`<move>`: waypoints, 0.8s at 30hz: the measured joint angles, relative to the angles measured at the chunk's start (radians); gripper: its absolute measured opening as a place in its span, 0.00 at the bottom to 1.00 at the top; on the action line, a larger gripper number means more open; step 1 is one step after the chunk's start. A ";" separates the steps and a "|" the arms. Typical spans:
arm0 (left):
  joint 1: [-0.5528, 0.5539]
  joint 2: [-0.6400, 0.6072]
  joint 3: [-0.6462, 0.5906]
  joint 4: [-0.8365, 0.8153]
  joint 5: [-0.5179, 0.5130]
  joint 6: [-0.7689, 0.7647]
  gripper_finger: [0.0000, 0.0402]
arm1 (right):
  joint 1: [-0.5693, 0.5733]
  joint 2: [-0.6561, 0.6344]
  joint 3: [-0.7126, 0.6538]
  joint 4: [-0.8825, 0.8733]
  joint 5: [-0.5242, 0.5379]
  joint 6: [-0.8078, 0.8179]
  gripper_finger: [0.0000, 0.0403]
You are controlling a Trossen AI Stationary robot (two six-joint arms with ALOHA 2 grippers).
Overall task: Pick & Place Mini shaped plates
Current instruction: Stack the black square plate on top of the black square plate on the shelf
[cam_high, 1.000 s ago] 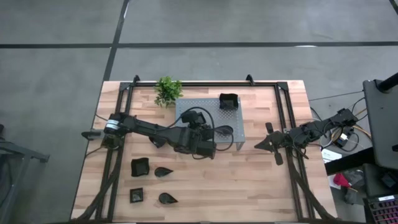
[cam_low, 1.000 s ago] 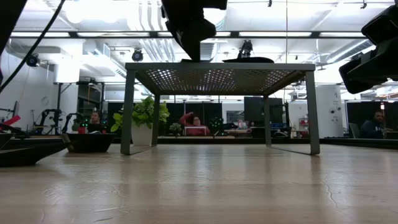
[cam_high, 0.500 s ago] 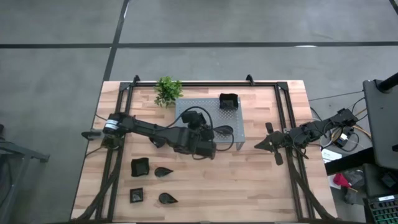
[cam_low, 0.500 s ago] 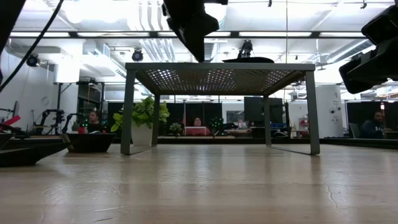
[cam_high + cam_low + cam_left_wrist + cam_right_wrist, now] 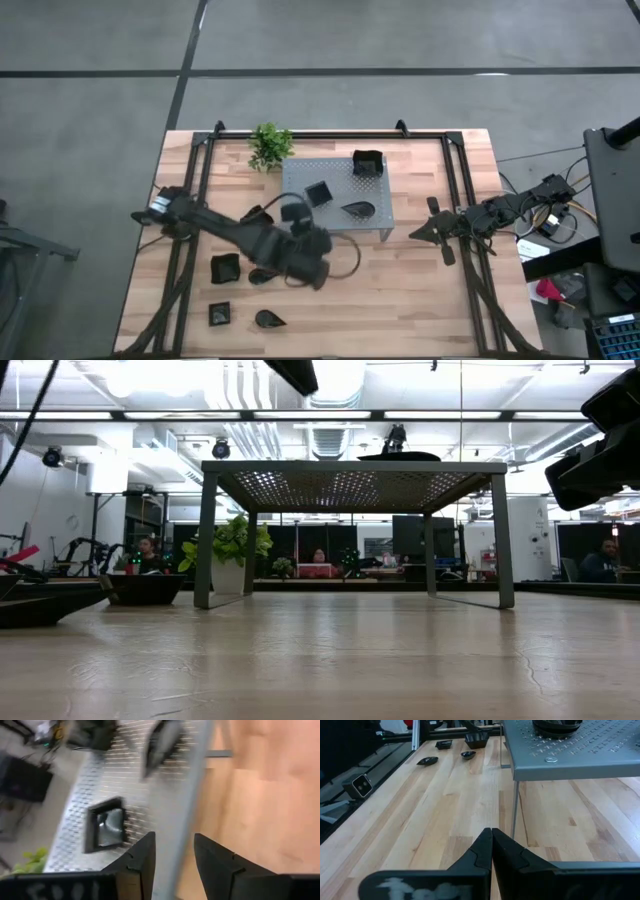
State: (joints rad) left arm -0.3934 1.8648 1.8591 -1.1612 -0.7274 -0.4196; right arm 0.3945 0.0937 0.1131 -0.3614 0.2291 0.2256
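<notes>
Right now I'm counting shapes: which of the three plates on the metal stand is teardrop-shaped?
The teardrop plate near the stand's front edge; the small square plate and the deeper square plate at the back corner have straight rims.

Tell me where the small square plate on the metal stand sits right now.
In the high view, the small square plate lies on the grey stand, left of the teardrop plate.

Grey perforated stand [image 5: 335, 195] beside potted plant [image 5: 269, 146]; probably people beyond.

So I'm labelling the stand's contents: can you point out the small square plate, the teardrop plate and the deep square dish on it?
small square plate [image 5: 318, 193], high view, its centre.
teardrop plate [image 5: 357, 209], high view, its middle.
deep square dish [image 5: 367, 164], high view, its inside.
</notes>
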 joint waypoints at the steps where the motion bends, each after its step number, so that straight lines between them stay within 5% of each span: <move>1: -0.019 -0.001 0.000 0.000 0.012 -0.002 0.33 | 0.000 0.000 0.000 0.000 0.000 0.000 0.02; 15: -0.243 -0.001 -0.011 -0.101 0.159 -0.204 0.31 | 0.000 0.000 0.000 0.000 0.000 0.000 0.02; 24: -0.345 -0.002 -0.137 -0.112 0.542 -0.385 0.31 | 0.000 0.000 0.000 0.000 0.000 0.000 0.02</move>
State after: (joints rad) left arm -0.7385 1.8626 1.7225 -1.2735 -0.1857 -0.8044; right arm 0.3943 0.0940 0.1131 -0.3615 0.2287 0.2256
